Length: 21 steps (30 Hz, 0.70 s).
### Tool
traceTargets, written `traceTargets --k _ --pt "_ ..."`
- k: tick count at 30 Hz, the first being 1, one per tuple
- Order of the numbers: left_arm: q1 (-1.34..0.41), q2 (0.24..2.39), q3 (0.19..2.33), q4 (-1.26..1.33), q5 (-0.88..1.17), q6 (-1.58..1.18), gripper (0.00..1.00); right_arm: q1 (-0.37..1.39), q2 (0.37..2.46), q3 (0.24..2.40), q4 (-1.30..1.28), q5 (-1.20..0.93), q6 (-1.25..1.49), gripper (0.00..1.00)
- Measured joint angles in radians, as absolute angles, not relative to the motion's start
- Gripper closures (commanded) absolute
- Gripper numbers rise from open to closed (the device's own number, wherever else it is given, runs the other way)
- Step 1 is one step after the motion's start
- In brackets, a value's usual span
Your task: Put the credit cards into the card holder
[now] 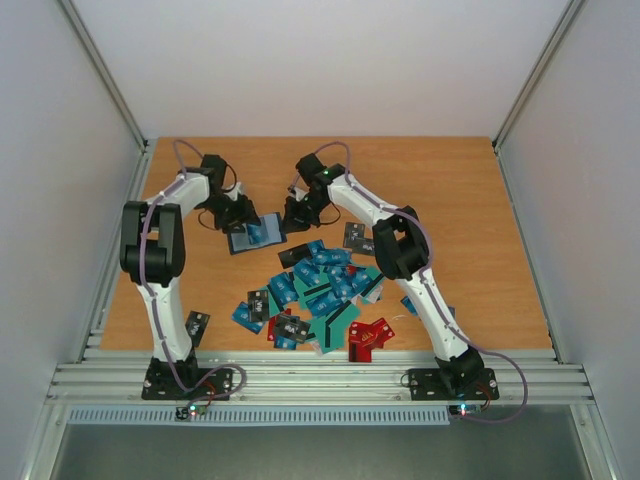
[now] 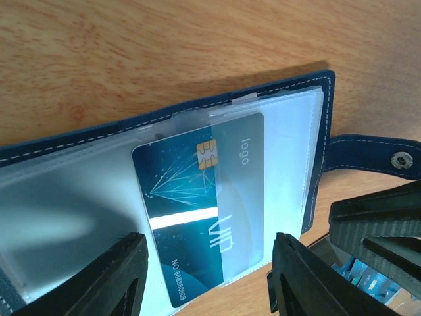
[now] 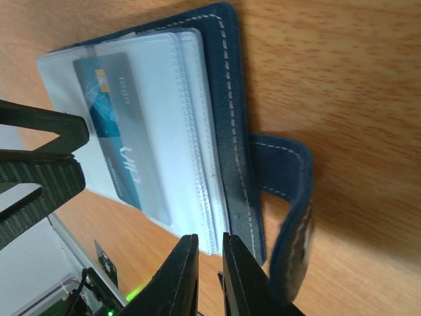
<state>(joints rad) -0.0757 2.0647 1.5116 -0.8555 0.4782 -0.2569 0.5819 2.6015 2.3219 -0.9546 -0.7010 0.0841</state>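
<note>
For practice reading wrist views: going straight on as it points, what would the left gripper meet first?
Probably the teal plastic credit card half-inserted in a clear sleeve of the open navy-blue card holder; depth is unclear.

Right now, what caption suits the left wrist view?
Left fingers spread either side of a teal card partly tucked into a clear sleeve of the open card holder.

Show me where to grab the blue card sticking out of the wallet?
Probably the bare near end of the blue card, pinched across its long edges from the side of the left gripper. The rest lies flat inside a clear pocket of the card holder, so only that end is free.
</note>
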Motion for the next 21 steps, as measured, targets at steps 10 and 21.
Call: traceTargets --k 10,21 --pt "-0.105 2.109 1.554 -0.857 0.484 -0.257 0.46 0.582 2.634 2.324 -0.958 -0.715 0.084 0.88" --pt "-0.137 2.144 1.584 -0.851 0.517 -0.266 0.47 0.582 2.634 2.332 -0.982 -0.709 0.084 0.88"
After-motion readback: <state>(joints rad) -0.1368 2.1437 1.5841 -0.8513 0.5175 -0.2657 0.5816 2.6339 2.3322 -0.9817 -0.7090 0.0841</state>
